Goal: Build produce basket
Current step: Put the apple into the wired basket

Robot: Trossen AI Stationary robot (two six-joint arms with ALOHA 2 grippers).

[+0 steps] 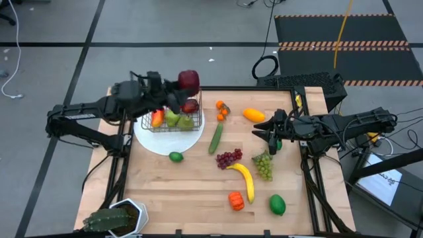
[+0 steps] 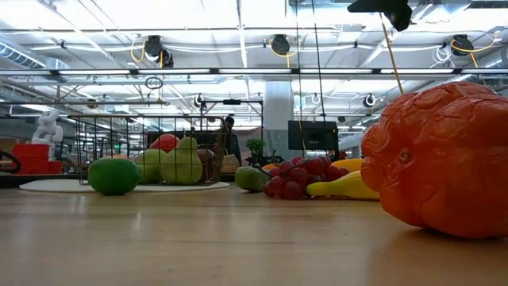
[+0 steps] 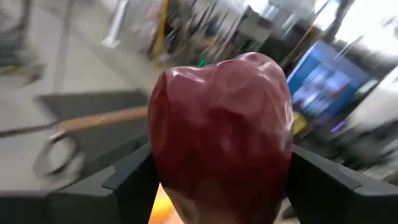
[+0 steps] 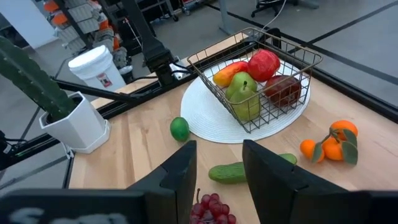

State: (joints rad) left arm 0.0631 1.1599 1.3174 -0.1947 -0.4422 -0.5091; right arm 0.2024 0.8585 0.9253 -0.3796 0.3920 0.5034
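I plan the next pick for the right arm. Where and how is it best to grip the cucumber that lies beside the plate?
Probably grip the cucumber at its middle, coming from above with the fingers across its narrow width. It lies flat on the table, long and slim, one end close to the white plate; the middle has free space on both sides. The right gripper needs to open wider first.

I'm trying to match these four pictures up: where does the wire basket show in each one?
High view: the basket sits upper left on the table, on the white plate.
Low view: left of middle, far back, on the plate.
Left wrist view: not in it.
Right wrist view: upper right, on the plate.
Shared landmark: the white plate under it.
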